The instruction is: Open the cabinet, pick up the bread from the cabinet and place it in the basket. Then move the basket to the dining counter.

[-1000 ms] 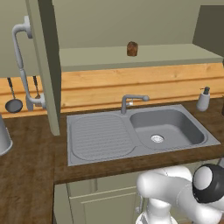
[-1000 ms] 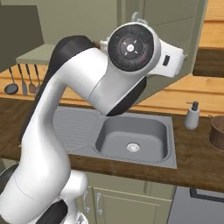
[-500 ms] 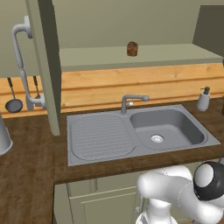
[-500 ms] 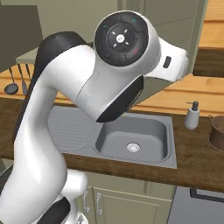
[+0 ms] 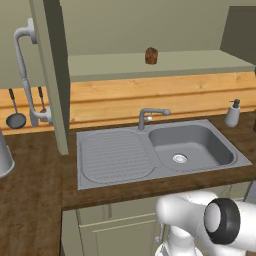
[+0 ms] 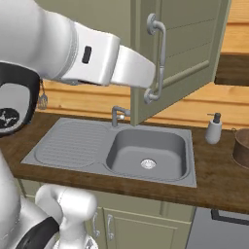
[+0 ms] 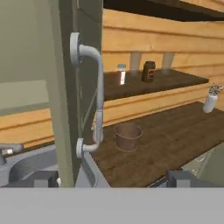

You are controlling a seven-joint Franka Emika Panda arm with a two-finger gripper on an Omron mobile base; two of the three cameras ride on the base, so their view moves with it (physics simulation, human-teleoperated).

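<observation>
Cabinet (image 6: pixel 182 53) doors swung open; bread (image 5: pixel 151 55), a small dark-brown loaf, sits alone on its shelf, far side, above the sink (image 5: pixel 192 145). Basket (image 7: pixel 127 137) is empty, upright on dark wood worktop (image 7: pixel 162 144), right of sink.

Gripper (image 7: pixel 113 178) jaws wide apart w/ nothing between; curved grey door handle (image 7: pixel 92 100) just ahead of it, not touching. Basket lies beyond handle, well apart from fingertips (image 7: pixel 46 178).

Room: grey sink w/ drainer and tap (image 5: pixel 150 116), soap dispenser (image 6: pixel 213 129) at right, ladle (image 5: pixel 16 119) hanging at left, light wood-plank backsplash, green base cabs below.
</observation>
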